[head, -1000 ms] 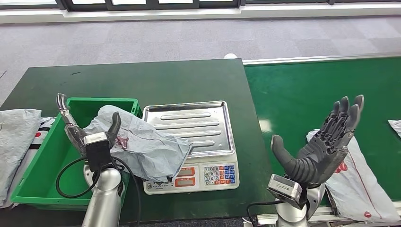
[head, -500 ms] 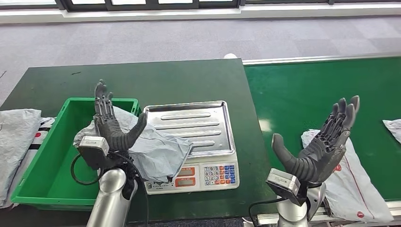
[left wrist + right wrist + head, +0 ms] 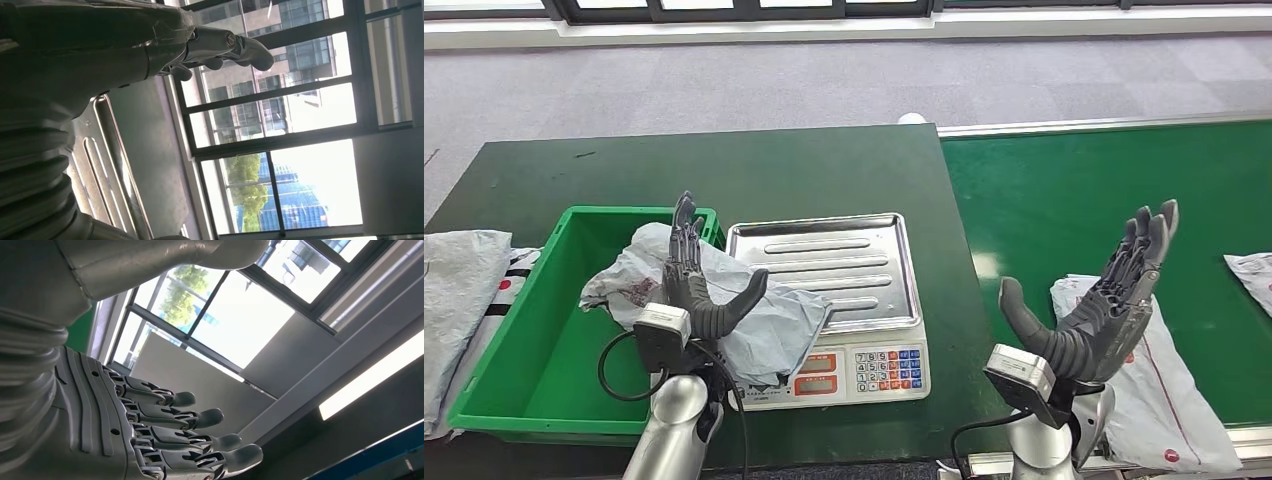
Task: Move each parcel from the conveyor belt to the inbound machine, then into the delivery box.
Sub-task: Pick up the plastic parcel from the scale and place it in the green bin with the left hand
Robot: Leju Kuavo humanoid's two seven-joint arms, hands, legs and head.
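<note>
A crumpled grey parcel (image 3: 776, 322) lies draped over the right rim of the green delivery box (image 3: 519, 345) and onto the left edge of the weighing scale (image 3: 834, 262). My left hand (image 3: 699, 288) is raised just in front of that parcel, fingers spread upward and holding nothing; its fingers stand free against the windows. My right hand (image 3: 1106, 300) is open too, palm turned inward, above a white parcel (image 3: 1169, 400) on the green conveyor belt (image 3: 1074, 190). Its fingers (image 3: 175, 440) are spread.
Another white parcel (image 3: 1250, 270) enters at the belt's right edge. Grey parcels (image 3: 459, 290) lie on the dark table left of the box. The scale's keypad (image 3: 879, 368) faces me. The steel scale tray (image 3: 100, 165) is bare except at its near left corner, under the draped grey parcel.
My left hand has swung right, from over the box to in front of the grey parcel, which stays draped over the rim. The parcels on the belt have drifted left. The right hand barely moved.
</note>
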